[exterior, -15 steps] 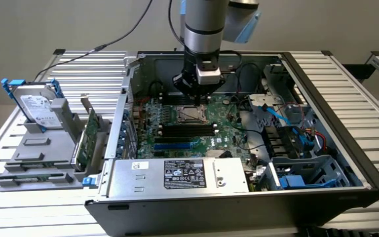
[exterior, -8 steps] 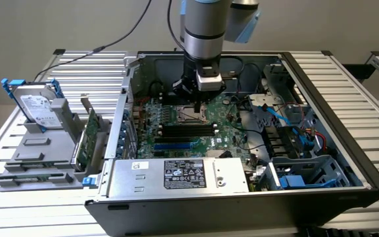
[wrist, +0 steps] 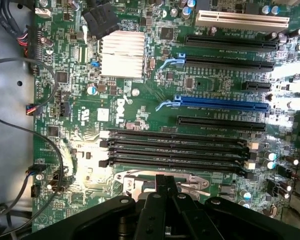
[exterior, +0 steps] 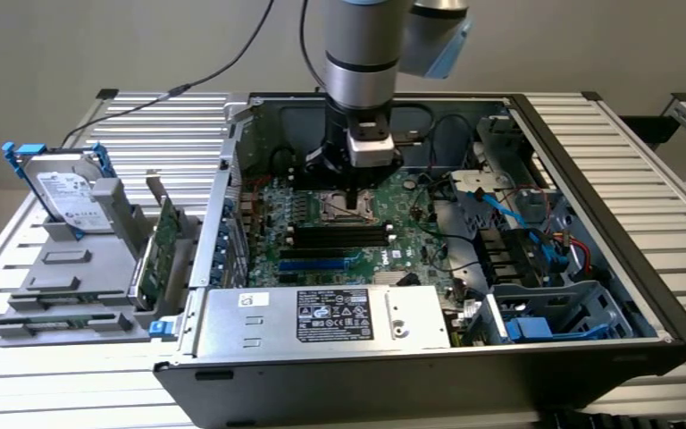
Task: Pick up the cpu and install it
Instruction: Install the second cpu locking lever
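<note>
Lying open on a table of ribbed aluminium slats (exterior: 665, 170), the black computer case (exterior: 439, 380) shows its insides to the exterior view. Nearest the camera, its silver power supply (exterior: 325, 315) carries a dark printed label too small to read. To the exterior view's left, a grey fixture (exterior: 63, 268) holds one silver hard drive (exterior: 63, 192) in a blue frame, and one green circuit card (exterior: 162, 241) stands on edge beside it. Farther in sits the green motherboard (wrist: 140, 107), where the wrist view shows a white "DELL" mark, four long black memory slots (wrist: 175, 147) side by side, one blue expansion slot (wrist: 217, 104) and one ribbed silver heatsink (wrist: 122, 54). Beyond the memory slots is the metal-framed processor socket (exterior: 346, 212), and the gripper (exterior: 355, 183) hangs directly over it, its jaws fully closed together; the cpu cannot be made out there, hidden or indistinct beneath the fingers. Behind stands a plain pale wall.
</note>
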`<control>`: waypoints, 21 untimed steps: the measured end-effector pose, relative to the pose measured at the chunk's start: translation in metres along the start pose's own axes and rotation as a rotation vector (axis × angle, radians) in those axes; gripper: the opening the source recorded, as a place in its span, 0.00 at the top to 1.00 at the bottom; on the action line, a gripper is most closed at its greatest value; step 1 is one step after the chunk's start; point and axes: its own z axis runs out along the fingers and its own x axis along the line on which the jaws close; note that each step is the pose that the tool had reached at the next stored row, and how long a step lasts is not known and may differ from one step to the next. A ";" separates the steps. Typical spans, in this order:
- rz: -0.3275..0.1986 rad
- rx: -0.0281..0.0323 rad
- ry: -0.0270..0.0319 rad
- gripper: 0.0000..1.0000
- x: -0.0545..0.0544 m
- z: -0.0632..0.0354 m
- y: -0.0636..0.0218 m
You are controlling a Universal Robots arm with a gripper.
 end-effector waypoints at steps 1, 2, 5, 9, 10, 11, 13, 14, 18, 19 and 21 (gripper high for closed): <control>0.000 -0.0020 -0.0001 0.89 -0.001 0.0000 0.0003; 0.000 -0.0038 -0.0003 0.89 -0.003 -0.0001 0.0005; -0.001 -0.0073 -0.0006 0.89 -0.006 -0.0001 0.0010; -0.002 -0.0083 -0.0014 0.89 -0.011 -0.0002 0.0016; -0.002 -0.0081 -0.0020 0.89 -0.012 -0.0001 0.0018; -0.002 -0.0082 -0.0026 0.89 -0.014 -0.0002 0.0020; -0.002 -0.0079 -0.0055 0.89 -0.016 -0.0001 0.0023; -0.002 -0.0077 -0.0083 0.89 -0.017 -0.0002 0.0025; -0.003 -0.0064 -0.0253 0.89 -0.019 -0.0002 0.0035; -0.004 -0.0061 -0.0309 0.89 -0.019 -0.0002 0.0038; -0.009 -0.0055 -0.0394 0.89 -0.020 -0.0001 0.0040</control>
